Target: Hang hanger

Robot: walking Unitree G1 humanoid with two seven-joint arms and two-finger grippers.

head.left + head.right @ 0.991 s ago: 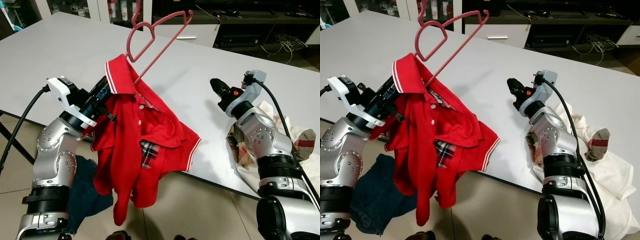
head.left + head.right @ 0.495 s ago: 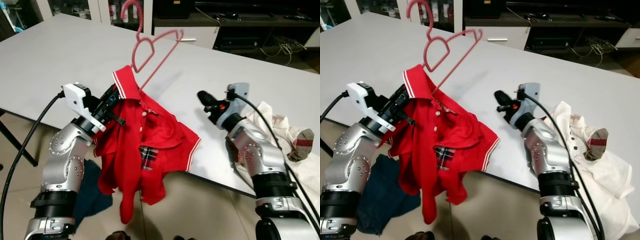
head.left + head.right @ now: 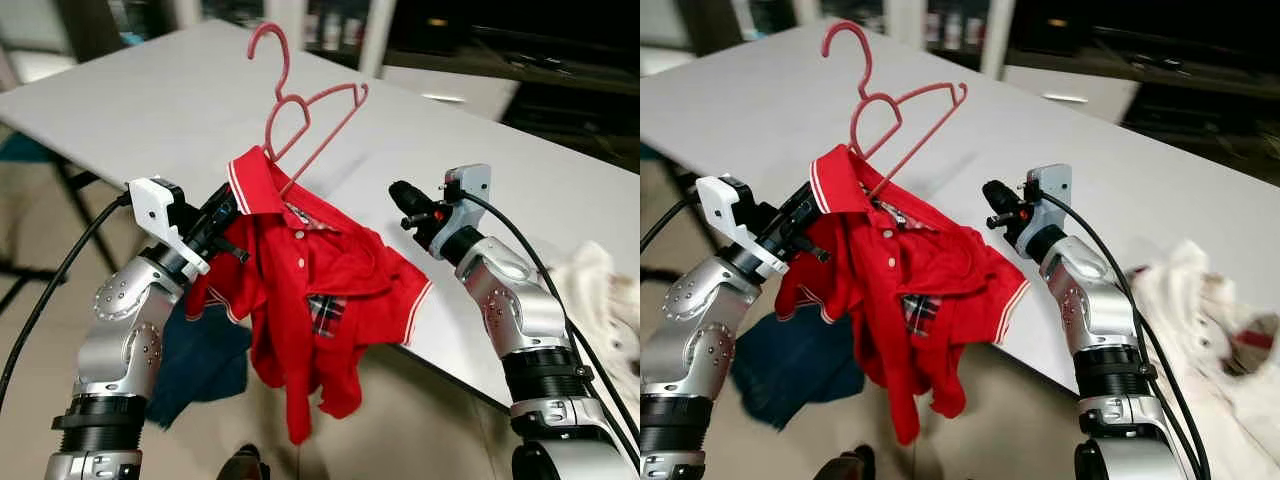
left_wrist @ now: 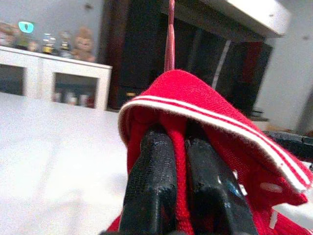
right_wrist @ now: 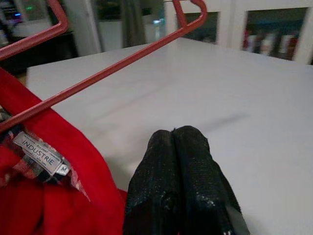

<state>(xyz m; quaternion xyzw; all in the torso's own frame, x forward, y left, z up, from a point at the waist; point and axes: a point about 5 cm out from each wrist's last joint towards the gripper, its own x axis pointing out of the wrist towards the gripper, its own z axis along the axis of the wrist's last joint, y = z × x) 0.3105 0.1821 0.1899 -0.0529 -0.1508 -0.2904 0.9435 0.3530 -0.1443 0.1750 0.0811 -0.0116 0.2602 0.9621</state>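
Item: red polo shirt (image 3: 310,300) on a pink plastic hanger (image 3: 305,125), held up in the centre of the head views, over the near edge of the white bench (image 3: 150,100).

Hanger: hook uppermost at the upper centre of the frame, tilted; one shoulder is buried inside the collar and the other juts bare toward the upper right. Judged light, thin and stiff, likely smooth and prone to slip out of the neck opening.

Shirt: soft, limp knit, bunched; a sleeve and the hem dangle below bench level at lower centre. Judged light but liable to swing.

Left gripper (image 4: 181,166): fingers clamped on the collar fold, cloth pinched between them, at centre left. This hold takes fabric; whether it also traps the hanger bar cannot be told. A surer purchase would be the neck of the hanger just under the hook.

Right gripper (image 5: 182,161): fingers pressed together, holding nothing, poised right of centre, near the shirt.

Other: dark blue garment (image 3: 200,365) on the floor, lower left; pale cloth (image 3: 1210,320) on the bench, right edge.
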